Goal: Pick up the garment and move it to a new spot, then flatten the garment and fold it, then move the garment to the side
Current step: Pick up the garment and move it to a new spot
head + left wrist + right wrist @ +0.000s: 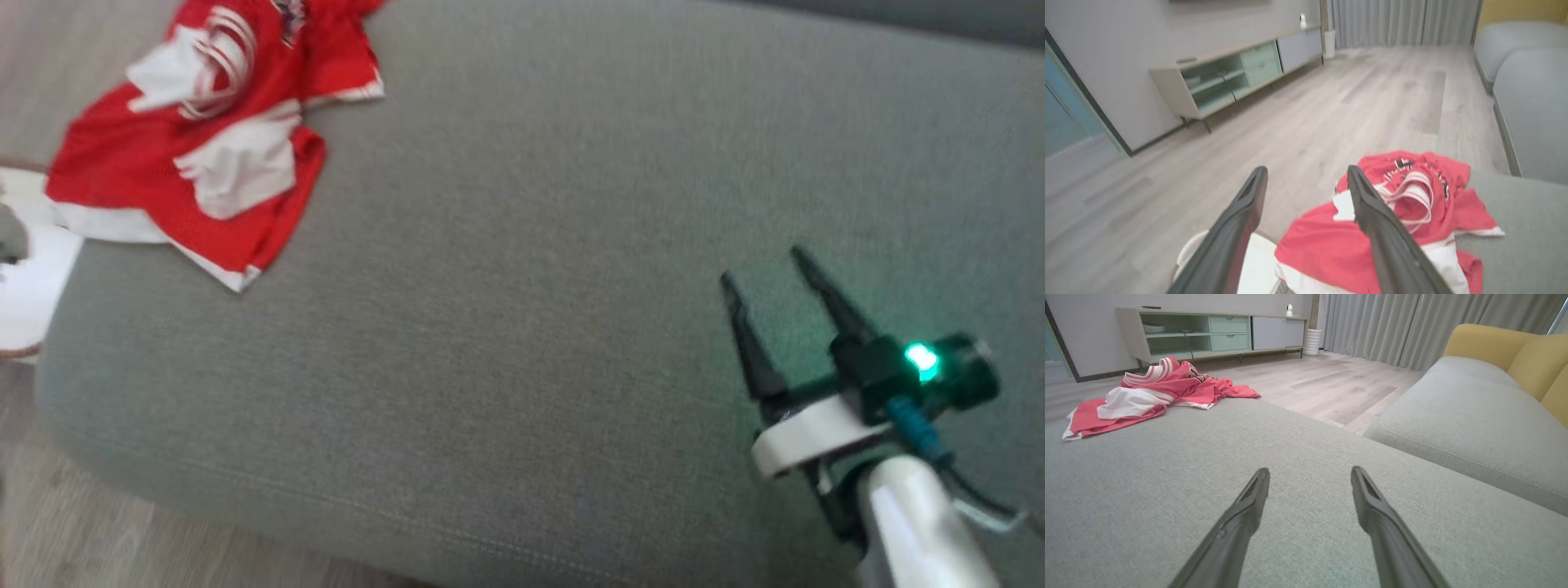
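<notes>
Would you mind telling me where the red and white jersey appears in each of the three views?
Head view: jersey upper left, at the grey cushion's corner.
Left wrist view: jersey bottom centre-right, just beyond the left gripper.
Right wrist view: jersey upper left, at the cushion's far end.
Shared landmark: the grey cushion beneath it.

Red-and-white garment, grey cushion, yellow backrest
</notes>
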Controlling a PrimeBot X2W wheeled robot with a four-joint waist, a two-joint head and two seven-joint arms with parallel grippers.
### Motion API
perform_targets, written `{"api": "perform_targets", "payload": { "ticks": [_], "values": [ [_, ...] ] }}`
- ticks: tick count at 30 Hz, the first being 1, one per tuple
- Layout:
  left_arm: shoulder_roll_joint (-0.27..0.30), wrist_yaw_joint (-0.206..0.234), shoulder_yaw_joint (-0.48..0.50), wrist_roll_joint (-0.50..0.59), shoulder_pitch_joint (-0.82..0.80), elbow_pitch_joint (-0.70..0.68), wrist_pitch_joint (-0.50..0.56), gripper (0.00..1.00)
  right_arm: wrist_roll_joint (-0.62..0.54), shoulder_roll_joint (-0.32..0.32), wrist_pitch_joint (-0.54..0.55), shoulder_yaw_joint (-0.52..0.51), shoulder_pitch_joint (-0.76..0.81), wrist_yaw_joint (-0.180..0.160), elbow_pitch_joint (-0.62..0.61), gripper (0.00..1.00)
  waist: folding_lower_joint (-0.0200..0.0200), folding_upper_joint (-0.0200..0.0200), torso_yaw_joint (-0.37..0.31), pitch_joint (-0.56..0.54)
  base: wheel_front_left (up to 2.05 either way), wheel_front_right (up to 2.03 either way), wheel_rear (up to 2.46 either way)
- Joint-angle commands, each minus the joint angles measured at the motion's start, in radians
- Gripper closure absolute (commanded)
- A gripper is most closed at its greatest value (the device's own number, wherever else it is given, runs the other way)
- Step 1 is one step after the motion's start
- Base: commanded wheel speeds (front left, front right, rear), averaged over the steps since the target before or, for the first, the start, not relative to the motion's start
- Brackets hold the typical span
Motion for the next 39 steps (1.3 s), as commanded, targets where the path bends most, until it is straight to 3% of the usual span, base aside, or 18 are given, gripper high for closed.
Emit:
{"api": "perform_targets", "payload": {
  "ticks": [1,9,19,20,22,24,30,39],
  "values": [
    [0.038,0.002,0.026,-0.015,-0.037,-0.001,0.017,0.0,-0.007,-0.012,0.004,0.017,-0.043,0.008,-0.047,0.0,-0.0003,0.0,-0.031,0.075,0.0,0.0,0.0],
    [-0.04,-0.026,0.002,-0.072,-0.104,0.232,0.067,0.0,-0.018,-0.062,0.067,-0.012,-0.051,0.008,-0.168,0.0,-0.0003,0.0,-0.039,0.201,0.0,0.0,0.0],
    [-0.075,-0.032,-0.028,-0.091,-0.135,0.455,0.104,0.0,-0.018,-0.079,0.091,-0.018,-0.053,0.008,-0.228,0.0,-0.0003,0.0,-0.053,0.262,0.0,0.0,0.0],
    [-0.077,-0.034,-0.026,-0.096,-0.139,0.466,0.1,0.1,-0.018,-0.079,0.091,-0.019,-0.054,0.008,-0.23,0.0,-0.0003,0.0,-0.054,0.263,0.0,0.0,0.0],
    [-0.085,-0.042,-0.021,-0.109,-0.149,0.485,0.093,0.6,-0.019,-0.079,0.09,-0.02,-0.056,0.008,-0.23,0.0,-0.0003,0.0,-0.057,0.265,0.0,0.0,0.0],
    [-0.089,-0.05,-0.019,-0.119,-0.158,0.496,0.077,0.98,-0.018,-0.079,0.088,-0.022,-0.057,0.008,-0.229,0.0,-0.0003,0.0,-0.059,0.263,0.0,0.0,0.0],
    [-0.078,-0.061,-0.031,-0.118,-0.185,0.522,0.028,1.0,-0.018,-0.069,0.073,-0.025,-0.06,0.008,-0.21,0.0,-0.0003,0.0,-0.067,0.238,0.0,0.0,0.0],
    [0.001,-0.052,-0.034,-0.1,-0.236,0.506,-0.063,1.0,-0.001,-0.03,0.014,-0.026,-0.062,0.008,-0.132,0.0,-0.0003,0.0,-0.084,0.135,0.0,0.0,0.0]
  ]
}}
